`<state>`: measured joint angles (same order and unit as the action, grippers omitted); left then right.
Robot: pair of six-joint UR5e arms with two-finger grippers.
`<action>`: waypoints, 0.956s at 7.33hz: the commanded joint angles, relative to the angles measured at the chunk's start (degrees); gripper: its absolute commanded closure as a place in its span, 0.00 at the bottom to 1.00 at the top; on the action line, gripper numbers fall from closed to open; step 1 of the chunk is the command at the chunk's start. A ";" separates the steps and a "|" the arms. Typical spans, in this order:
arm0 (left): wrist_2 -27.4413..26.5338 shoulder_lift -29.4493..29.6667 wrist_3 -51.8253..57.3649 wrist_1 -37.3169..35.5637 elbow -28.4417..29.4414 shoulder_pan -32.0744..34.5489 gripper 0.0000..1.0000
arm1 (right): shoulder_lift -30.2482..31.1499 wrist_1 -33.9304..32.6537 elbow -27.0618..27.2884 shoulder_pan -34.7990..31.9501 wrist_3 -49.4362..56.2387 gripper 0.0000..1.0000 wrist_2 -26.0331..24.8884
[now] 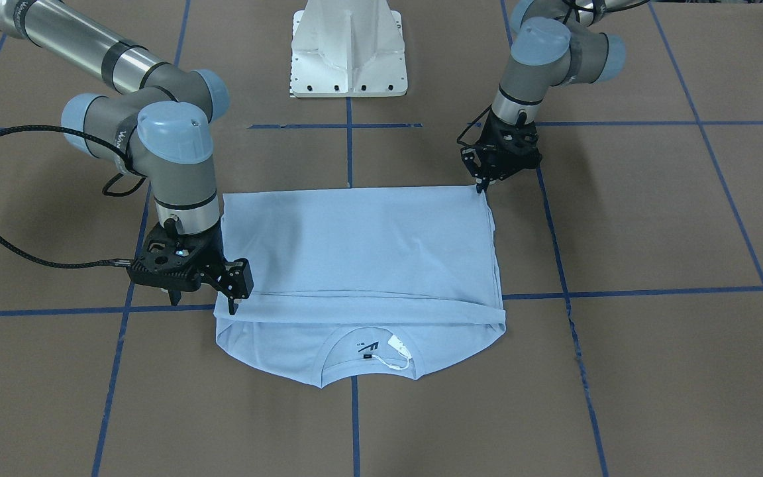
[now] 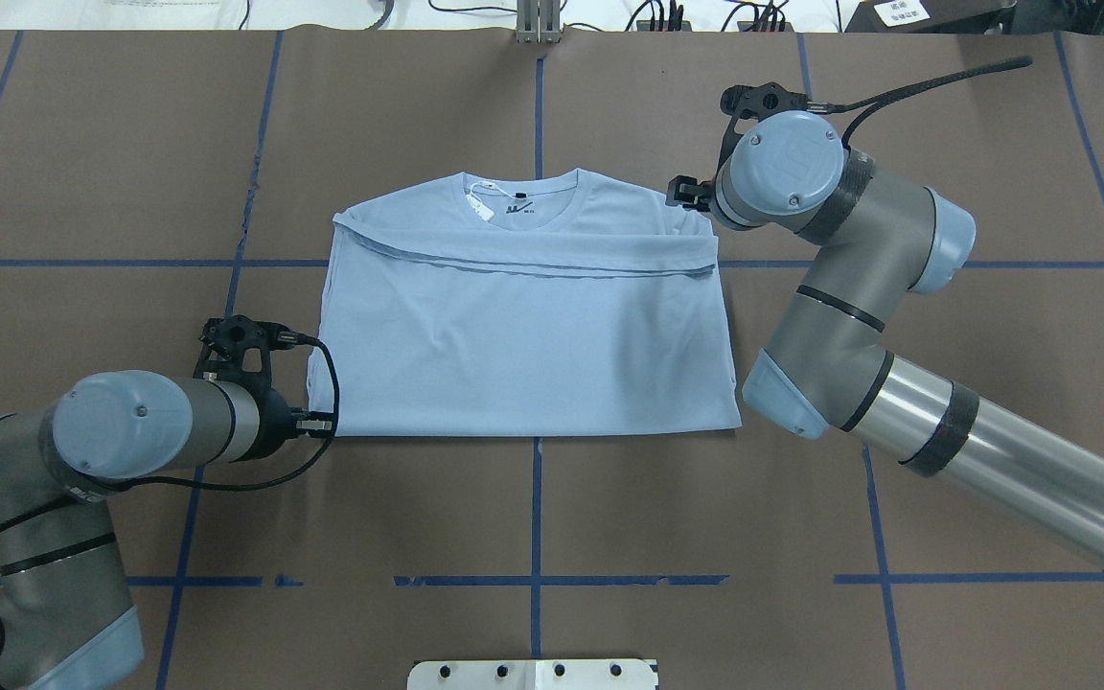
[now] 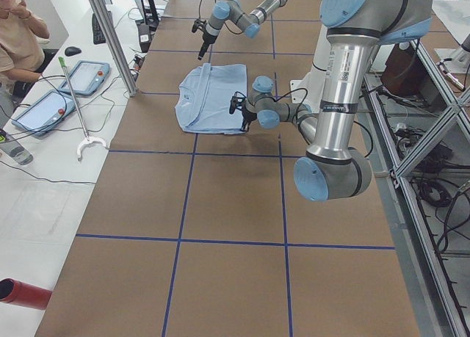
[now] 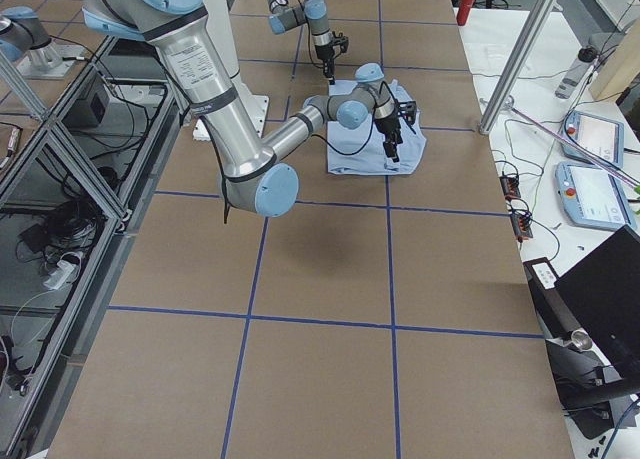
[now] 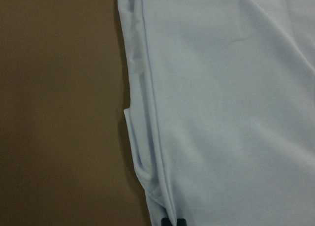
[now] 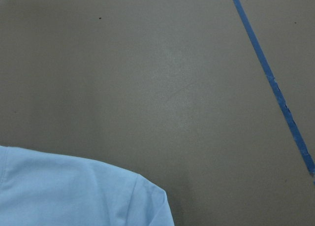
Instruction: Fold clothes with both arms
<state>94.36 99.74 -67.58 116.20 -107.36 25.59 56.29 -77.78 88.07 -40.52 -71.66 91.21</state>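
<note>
**Two arms square up to a half-folded shirt.** A light blue T-shirt point(image 2: 533, 345) lies in the middle of the worktop point(image 2: 533, 517). Its hem is already doubled up over the chest. The folded edge faces the robot's side and the collar point(image 2: 552, 206) faces the operators' edge.

The left claw point(image 1: 482, 187) stands at the fold's corner on the shirt's left side edge. Its fingers look close together against the cloth, but I cannot tell whether they pinch it. The right claw point(image 1: 203, 301) hangs at the opposite side edge, where the turned-up hem ends. Its prongs are apart, one over cloth and one over bare worktop.

The step in hand appears to be turning the shirt by one corner with the left claw. To do it well, that claw should probably come in low and gather every layer at its corner. In the left wrist view the stacked edges sit slightly offset, so a shallow bite could catch only the top sheet. Moving the layers together should keep the crease straight.

There is plenty of room:
- Bare brown worktop, crossed by blue tape lines point(image 2: 537, 498), surrounds the shirt.
- The white pedestal base point(image 1: 348, 59) stands well apart from the fold.
- The neck tag point(image 1: 400, 344) lies loose inside the collar, away from both claws.
</note>
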 commanded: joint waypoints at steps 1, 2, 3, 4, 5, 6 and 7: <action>-0.05 -0.69 8.81 -0.19 1.52 6.80 1.00 | -0.13 0.00 0.00 0.00 -0.06 0.00 -0.07; 0.12 0.10 14.78 0.25 5.54 11.63 1.00 | -0.22 0.00 0.08 0.00 -0.06 0.00 -0.07; 0.12 3.93 20.76 0.34 10.89 16.99 1.00 | -0.30 0.00 0.08 0.09 -0.06 0.00 -0.07; 0.04 9.45 25.69 0.52 18.95 21.65 1.00 | -0.39 0.00 0.08 0.09 -0.14 0.00 -0.07; 0.04 16.30 28.53 2.34 28.95 25.35 1.00 | -0.57 0.00 0.17 0.09 -0.06 0.00 0.02; -0.05 22.89 28.81 9.41 41.40 26.78 1.00 | -0.74 0.09 0.26 0.09 -0.14 0.00 0.11; -2.05 28.87 30.64 16.18 53.10 28.54 1.00 | -0.66 0.00 1.48 0.00 -0.15 0.00 0.20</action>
<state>93.87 120.77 -39.08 124.63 -68.93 51.58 55.65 -77.74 88.57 -40.44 -71.78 91.30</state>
